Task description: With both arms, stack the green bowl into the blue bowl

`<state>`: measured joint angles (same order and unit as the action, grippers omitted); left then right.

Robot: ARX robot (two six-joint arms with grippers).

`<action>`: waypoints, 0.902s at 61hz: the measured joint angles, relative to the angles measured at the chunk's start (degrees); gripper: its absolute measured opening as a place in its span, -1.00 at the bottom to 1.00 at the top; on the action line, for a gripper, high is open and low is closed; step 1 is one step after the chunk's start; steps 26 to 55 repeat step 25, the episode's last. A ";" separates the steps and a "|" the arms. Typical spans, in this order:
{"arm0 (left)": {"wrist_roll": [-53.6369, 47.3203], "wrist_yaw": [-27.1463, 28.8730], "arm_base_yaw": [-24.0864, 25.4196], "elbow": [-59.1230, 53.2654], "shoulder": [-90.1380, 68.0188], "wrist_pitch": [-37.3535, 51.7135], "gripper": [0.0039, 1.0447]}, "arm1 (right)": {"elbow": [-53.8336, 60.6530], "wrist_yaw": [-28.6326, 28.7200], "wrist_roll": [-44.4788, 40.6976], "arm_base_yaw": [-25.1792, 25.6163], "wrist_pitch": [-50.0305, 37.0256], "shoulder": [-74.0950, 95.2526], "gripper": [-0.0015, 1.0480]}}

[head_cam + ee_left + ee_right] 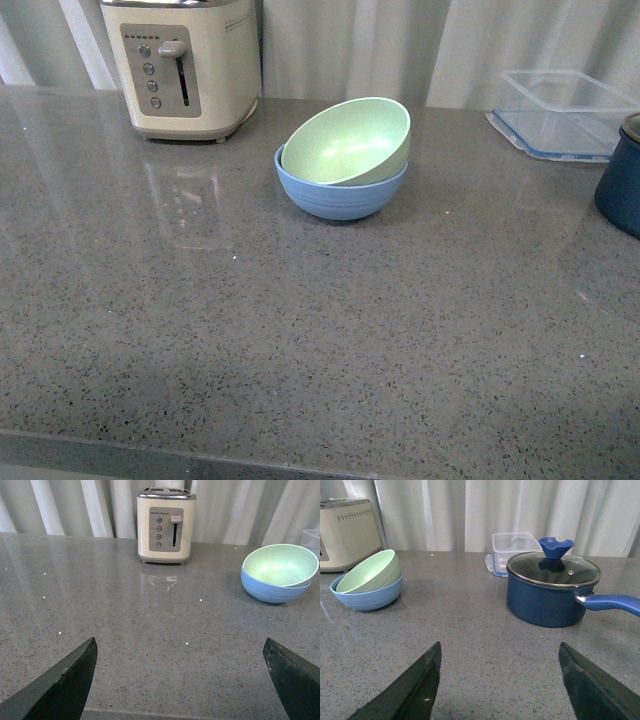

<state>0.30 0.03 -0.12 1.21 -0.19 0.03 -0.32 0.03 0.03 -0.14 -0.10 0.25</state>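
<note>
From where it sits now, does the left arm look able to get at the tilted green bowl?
Probably yes. In the left wrist view the left gripper has its jaws spread, with only bare countertop between it and the green bowl, which rests tilted in the blue bowl. The toaster stands off to the side.

Grey speckled countertop [300, 330], glossy, catching reflections. Far left: cream toaster [185, 65] with a grey control panel, lever near the top of its slot, four round buttons in a column beside it. Far right: clear plastic container [560, 110] with a blue-edged lid beneath it. Just nearer, at the right edge: dark navy pot [547, 592], glass lid on, blue knob, handle pointing right. Pale curtains [445, 510] behind everything.
</note>
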 joint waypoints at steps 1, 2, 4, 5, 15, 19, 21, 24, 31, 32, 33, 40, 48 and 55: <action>0.00 0.00 0.00 0.00 0.00 0.00 0.88 | 0.00 0.00 0.00 0.00 0.00 0.00 0.67; 0.00 -0.02 0.00 0.00 0.00 0.00 0.88 | 0.00 0.00 0.00 0.00 0.00 0.00 0.74; 0.00 0.00 0.00 0.00 0.00 0.00 0.88 | 0.00 0.00 0.00 0.00 0.00 0.00 0.83; 0.00 0.00 0.00 0.00 0.00 0.00 0.88 | 0.00 0.00 0.09 0.00 0.00 0.00 0.85; 0.00 0.00 0.00 0.00 0.00 0.00 0.88 | 0.00 0.00 0.04 0.00 0.00 0.00 0.81; 0.00 0.00 0.00 0.00 0.00 0.00 0.88 | 0.00 0.00 0.04 0.00 0.00 0.00 0.81; 0.00 0.00 0.00 0.00 0.00 0.00 0.88 | 0.00 0.00 0.07 0.00 0.00 0.00 0.81; 0.00 0.00 0.00 0.00 0.00 0.00 0.88 | 0.00 0.00 0.07 0.00 0.00 0.00 0.81; 0.00 0.00 0.00 0.00 0.00 0.00 0.88 | 0.00 0.00 0.04 0.00 0.00 0.00 0.81; 0.00 0.00 0.00 0.00 0.00 0.00 0.88 | 0.00 0.00 0.04 0.00 0.00 0.00 0.81; 0.00 0.00 0.00 0.00 0.00 0.00 0.88 | 0.00 0.00 0.04 0.00 0.00 0.00 0.81; 0.00 0.00 0.00 0.00 0.00 0.00 0.88 | 0.00 0.00 0.04 0.00 0.00 0.00 0.81; 0.00 0.00 0.00 0.00 0.00 0.00 0.88 | 0.00 0.00 0.04 0.00 0.00 0.00 0.81; 0.00 0.00 0.00 0.00 0.00 0.00 0.88 | 0.00 0.00 0.04 0.00 0.00 0.00 0.81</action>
